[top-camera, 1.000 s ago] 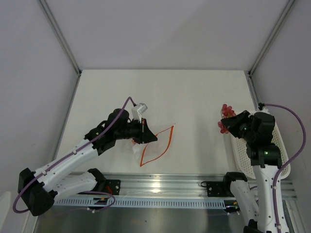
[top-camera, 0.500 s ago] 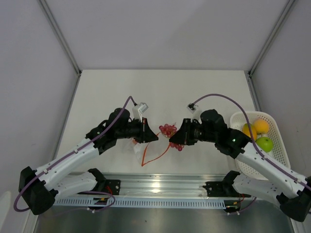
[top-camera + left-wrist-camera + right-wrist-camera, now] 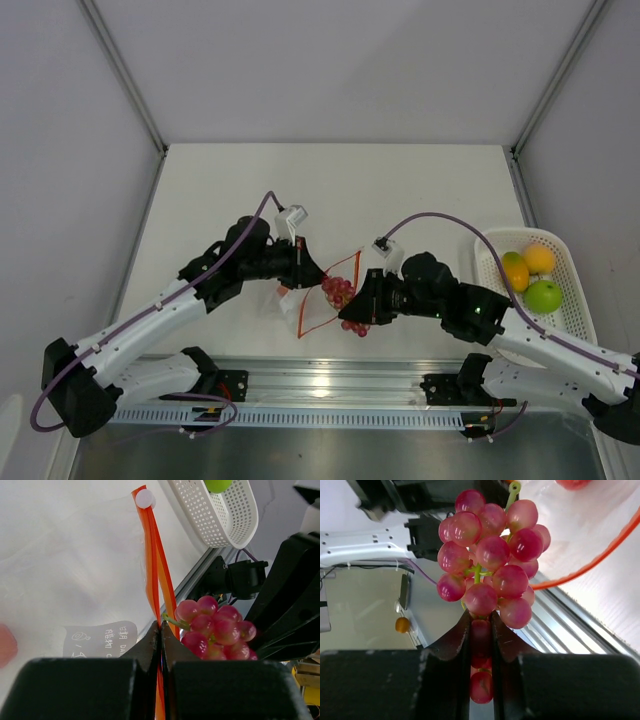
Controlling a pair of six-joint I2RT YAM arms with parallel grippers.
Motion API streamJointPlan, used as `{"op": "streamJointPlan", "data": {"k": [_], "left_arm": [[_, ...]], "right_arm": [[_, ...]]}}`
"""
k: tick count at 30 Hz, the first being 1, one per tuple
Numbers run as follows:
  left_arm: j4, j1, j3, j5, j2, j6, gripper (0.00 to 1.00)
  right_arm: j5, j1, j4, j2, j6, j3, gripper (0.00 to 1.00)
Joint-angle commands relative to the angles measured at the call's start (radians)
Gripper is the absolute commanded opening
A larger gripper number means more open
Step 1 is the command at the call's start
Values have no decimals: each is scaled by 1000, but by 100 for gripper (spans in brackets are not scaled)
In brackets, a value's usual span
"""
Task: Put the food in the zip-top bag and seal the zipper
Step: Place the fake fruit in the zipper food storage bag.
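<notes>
The left hand [image 3: 161, 630] is clenched on the zipper [image 3: 152, 555], lifting one lip of the zip-top bag [image 3: 75, 570] near the 6 o'clock edge of the bench [image 3: 400, 190]. The right hand [image 3: 481, 625] grasps a red grape bunch [image 3: 490, 555] at the mouth. It should push toward 10 o'clock, well past the strip, before letting go; other fruits [image 3: 543, 296] sit in the basket [image 3: 484, 275] at 3 o'clock

Overhead, two wrist close-ups sharing grapes [image 3: 338, 291]
</notes>
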Motion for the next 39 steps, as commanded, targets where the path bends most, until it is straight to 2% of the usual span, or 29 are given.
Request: {"op": "streamJointPlan", "data": {"k": [1,12,18,23,32,35,39], "left_arm": [[23,-7,55,-6,6,6,1],[20,-5,56,-13,0,14,1],[78,-5,30,20,-22,-5,1],[96,-5,20,27,-42,-13,0],[129,-7,-28,43,-65,-42,1],[135,-5,-28,47,-66,-46,1],[135,-5,-25,41,-65,-48,1]], "right_arm": [[62,28,15,-24,34,-29,0],[150,40,-63,-90,37,-15,0],[178,36,-67,27,115,32,1],[200,25,-117,149,178,153,4],[286,-43,-54,149,365,175,8],[267,-61,-51,151,415,180,8],[163,-84,-41,151,447,176,12]]}}
